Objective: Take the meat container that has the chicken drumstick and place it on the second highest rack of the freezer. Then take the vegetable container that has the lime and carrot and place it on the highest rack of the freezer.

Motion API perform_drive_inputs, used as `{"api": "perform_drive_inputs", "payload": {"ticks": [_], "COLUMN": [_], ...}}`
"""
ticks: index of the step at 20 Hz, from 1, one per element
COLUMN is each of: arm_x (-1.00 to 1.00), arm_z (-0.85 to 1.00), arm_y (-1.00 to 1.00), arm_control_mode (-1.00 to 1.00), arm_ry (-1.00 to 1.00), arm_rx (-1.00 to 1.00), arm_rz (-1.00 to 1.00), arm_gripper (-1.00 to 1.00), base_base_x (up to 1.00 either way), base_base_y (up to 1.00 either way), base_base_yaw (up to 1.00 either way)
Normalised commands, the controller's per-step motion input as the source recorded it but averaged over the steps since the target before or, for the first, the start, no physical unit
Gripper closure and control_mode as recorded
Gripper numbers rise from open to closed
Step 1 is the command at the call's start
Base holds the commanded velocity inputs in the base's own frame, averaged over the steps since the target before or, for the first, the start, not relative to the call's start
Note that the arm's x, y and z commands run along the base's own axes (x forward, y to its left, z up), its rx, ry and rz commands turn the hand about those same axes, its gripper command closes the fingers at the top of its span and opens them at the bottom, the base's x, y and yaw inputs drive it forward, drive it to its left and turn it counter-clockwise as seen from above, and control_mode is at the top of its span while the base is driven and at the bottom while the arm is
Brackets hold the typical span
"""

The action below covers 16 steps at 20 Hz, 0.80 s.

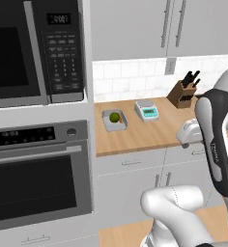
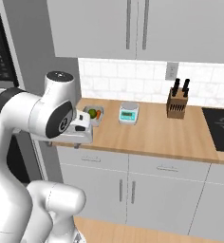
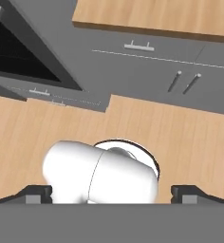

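While the jaws stand wide apart and empty, as seen in the hand view where the gripper (image 3: 112, 192) is aimed down at the wooden floor (image 3: 33, 128), no container is held. On the wooden surface (image 1: 149, 130), the vegetable container (image 1: 114, 119) is seen with the lime (image 1: 115, 117) and carrot (image 2: 98, 114) inside, just beside the digital scale (image 1: 147, 111). The second stage is therefore judged not yet begun. Of the meat container's placement nothing can be told.
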Motion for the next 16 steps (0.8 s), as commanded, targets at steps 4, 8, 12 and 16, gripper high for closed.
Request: {"api": "perform_drive_inputs", "payload": {"ticks": [4, 8, 12, 16], "arm_x": [0.53, 0.81, 0.82, 0.89], "arm_z": [-0.03, -0.01, 0.02, 0.00], "arm_y": [-0.01, 0.03, 0.00, 0.09], "arm_control_mode": [-1.00, -1.00, -1.00, -1.00], "arm_ry": [0.04, 0.09, 0.35, 0.43], "arm_rx": [0.08, 0.37, 0.22, 0.05], "arm_rz": [-0.13, -0.46, -0.34, -0.34], "arm_gripper": [-1.00, -1.00, -1.00, -1.00], "base_base_x": [0.00, 0.00, 0.00, 0.00], "base_base_y": [0.00, 0.00, 0.00, 0.00], "base_base_yaw": [0.00, 0.00, 0.00, 0.00]}}
